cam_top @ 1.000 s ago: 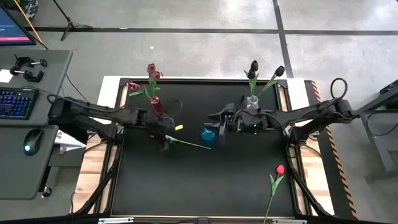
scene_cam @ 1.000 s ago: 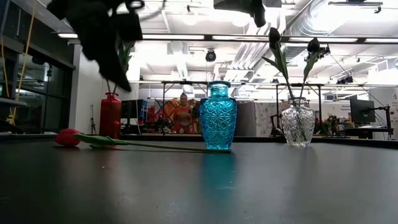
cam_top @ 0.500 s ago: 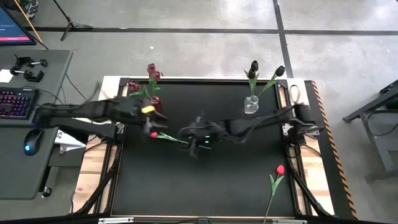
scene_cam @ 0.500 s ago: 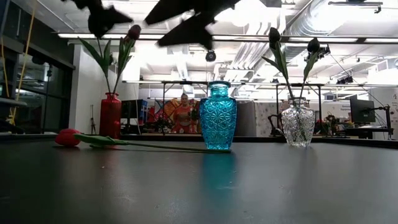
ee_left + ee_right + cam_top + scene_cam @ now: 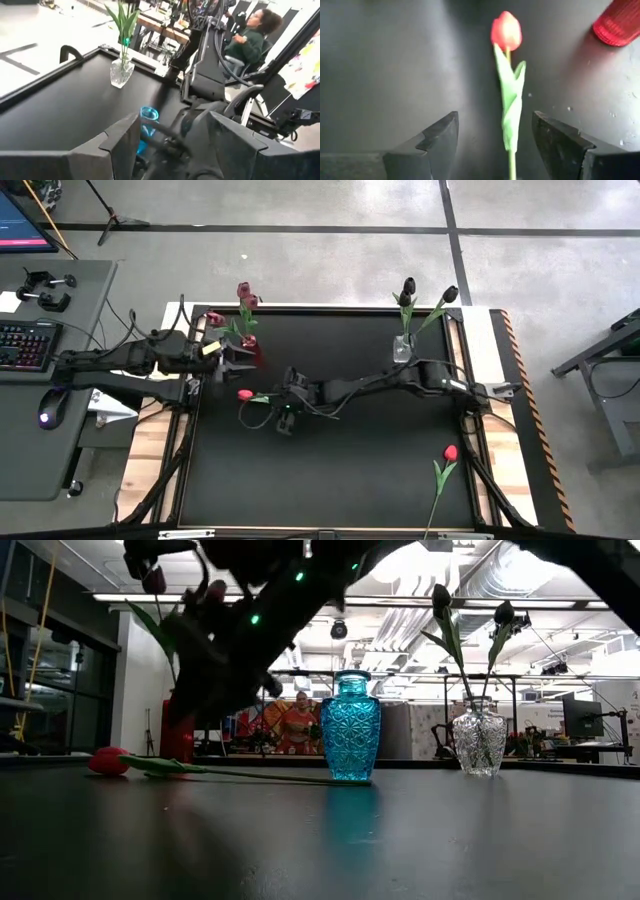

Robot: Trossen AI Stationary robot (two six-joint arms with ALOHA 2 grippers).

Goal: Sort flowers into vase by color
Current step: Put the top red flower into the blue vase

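Red tulip [image 5: 506,31] lies flat on the black bench [image 5: 360,470] near the red vase [image 5: 620,22], its stem now framed between the spread fingers of the right hand [image 5: 283,416], which has reached across from beside the clear vase [image 5: 403,347]. The left hand [image 5: 235,358], fingers spread and empty, has drawn back beside the red vase; another red tulip [image 5: 449,452] lies at the bench's near right.

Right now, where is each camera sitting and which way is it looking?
High view: above the table, straight down; both arms show.
Low view: at tabletop height, level toward the blue vase; a dark arm crosses overhead.
Left wrist view: on the left arm, its open fingers framing the right arm.
Right wrist view: above the red tulip, between open fingers.
The high and right wrist views share that tulip.
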